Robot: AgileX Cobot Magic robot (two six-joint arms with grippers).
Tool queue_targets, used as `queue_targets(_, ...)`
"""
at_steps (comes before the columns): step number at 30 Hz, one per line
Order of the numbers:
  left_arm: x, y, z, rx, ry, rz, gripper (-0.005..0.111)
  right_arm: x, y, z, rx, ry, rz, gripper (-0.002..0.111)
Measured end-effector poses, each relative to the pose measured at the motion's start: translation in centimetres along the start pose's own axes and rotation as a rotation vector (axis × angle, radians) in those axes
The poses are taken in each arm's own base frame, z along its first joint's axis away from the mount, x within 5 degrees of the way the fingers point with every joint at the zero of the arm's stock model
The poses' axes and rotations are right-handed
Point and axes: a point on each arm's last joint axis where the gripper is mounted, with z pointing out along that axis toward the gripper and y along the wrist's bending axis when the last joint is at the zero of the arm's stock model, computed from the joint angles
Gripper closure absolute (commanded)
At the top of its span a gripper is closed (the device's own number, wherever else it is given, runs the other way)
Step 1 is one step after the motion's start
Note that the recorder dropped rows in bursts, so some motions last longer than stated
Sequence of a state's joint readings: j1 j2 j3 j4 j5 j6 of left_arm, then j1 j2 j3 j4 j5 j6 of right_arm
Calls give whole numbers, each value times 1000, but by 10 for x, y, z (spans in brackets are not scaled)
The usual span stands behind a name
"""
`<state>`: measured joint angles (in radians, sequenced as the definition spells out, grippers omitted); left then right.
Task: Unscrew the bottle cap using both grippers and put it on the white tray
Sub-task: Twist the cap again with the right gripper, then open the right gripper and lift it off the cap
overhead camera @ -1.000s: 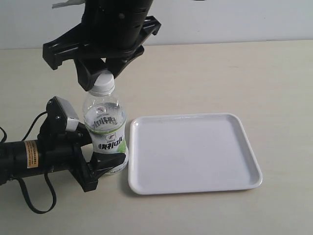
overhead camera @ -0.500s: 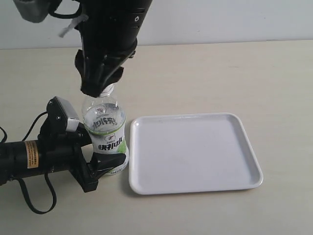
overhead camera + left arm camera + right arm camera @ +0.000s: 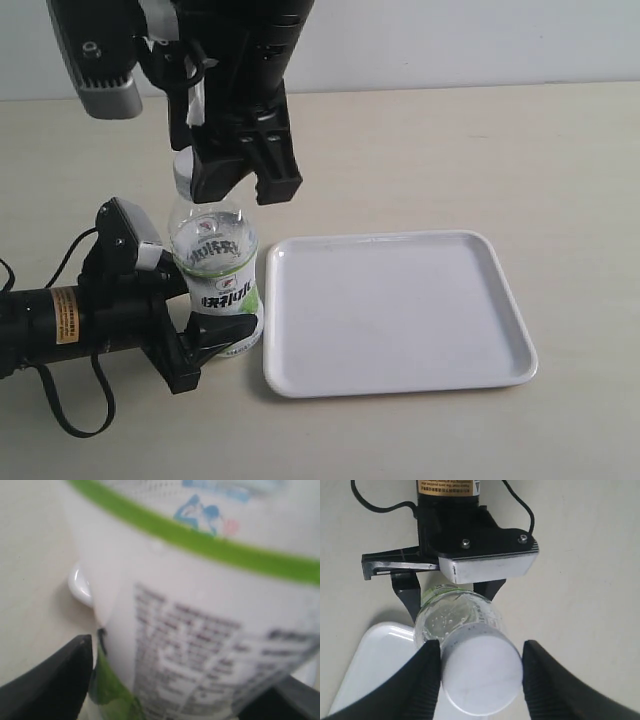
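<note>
Currently: beige counter [image 3: 450, 150] carries glossy white square tray [image 3: 395, 310]. Small clear plastic bottle with green-white label [image 3: 215, 270] stands upright just beside the tray's left rim. Left hand [image 3: 220, 330] clamps its lower body. Right hand [image 3: 482, 672] pinches small white round screw cap [image 3: 481, 680] on top of the bottle.

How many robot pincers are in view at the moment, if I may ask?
2. The left pincer clamps the bottle low down, beside the white tray; the right pincer, reaching from above, closes on the bottle cap. None seem hidden.

Exterior high, oblique; right wrist straight above the bottle [image 3: 452, 612]; left wrist close against it.
</note>
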<state>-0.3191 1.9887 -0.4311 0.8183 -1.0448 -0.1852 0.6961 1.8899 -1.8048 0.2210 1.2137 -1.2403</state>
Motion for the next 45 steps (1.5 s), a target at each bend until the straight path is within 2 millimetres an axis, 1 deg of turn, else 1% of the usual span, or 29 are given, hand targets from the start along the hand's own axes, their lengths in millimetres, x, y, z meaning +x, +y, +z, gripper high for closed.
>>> queue_targets(5, 0, 0, 0, 0, -1, 1, 107, 1, 0, -1, 2, 13, -79, 108)
queue_targets(8, 0, 0, 0, 0, -1, 1, 107, -1, 1, -1, 4, 27, -191, 108)
queue_targets(10, 0, 0, 0, 0, -1, 1, 107, -2, 2, -1, 4, 26, -208, 106)
queue_targets(11, 0, 0, 0, 0, -1, 1, 107, -2, 2, -1, 4, 26, -206, 98)
queue_targets(12, 0, 0, 0, 0, -1, 1, 107, -2, 2, -1, 4, 25, -176, 93)
queue_targets(13, 0, 0, 0, 0, -1, 1, 107, -2, 2, -1, 5, 25, -149, 79)
queue_targets(14, 0, 0, 0, 0, -1, 1, 107, -2, 2, -1, 7, 25, -102, 71)
queue_targets(15, 0, 0, 0, 0, -1, 1, 107, -2, 2, -1, 7, 25, -85, 58)
queue_targets(16, 0, 0, 0, 0, -3, 1, 107, -2, 2, -1, 8, 25, -67, 50)
queue_targets(17, 0, 0, 0, 0, -3, 1, 107, -2, 2, -1, 8, 25, -55, 47)
queue_targets(22, 0, 0, 0, 0, -3, -5, 107, -2, 1, -1, 16, 20, -28, 47)
queue_targets(25, -2, 0, 0, -1, -2, 1, 107, -3, 1, -1, 19, 17, 29, 46)
queue_targets(26, -2, 0, 0, -1, -2, 1, 107, -3, 1, -2, 21, 15, 46, 44)
queue_targets(29, -2, 0, 0, -1, -2, 1, 107, -4, 2, -9, 35, 5, 92, 39)
queue_targets(32, -2, 0, 0, -1, -2, 1, 107, -6, 4, -17, 45, -18, 149, 37)
queue_targets(35, -2, 0, 0, -1, -2, 1, 107, -10, 6, -24, 44, -56, 255, 37)
queue_targets(37, -2, 0, 0, -1, -2, 1, 107, -12, 6, -26, 52, -83, 405, 37)
queue_targets(38, -2, 0, 0, -1, -2, 1, 107, -13, 4, -27, 59, -98, 522, 37)
queue_targets(39, -2, 0, 0, -1, -2, 1, 107, -13, 3, -27, 65, -113, 676, 37)
queue_targets(42, -2, 0, 0, -2, 0, 1, 107, -11, 0, -27, 87, -119, 1004, 37)
queue_targets(45, -1, 0, 0, -2, 2, 1, 107, -8, -1, -27, 114, -104, 1167, 37)
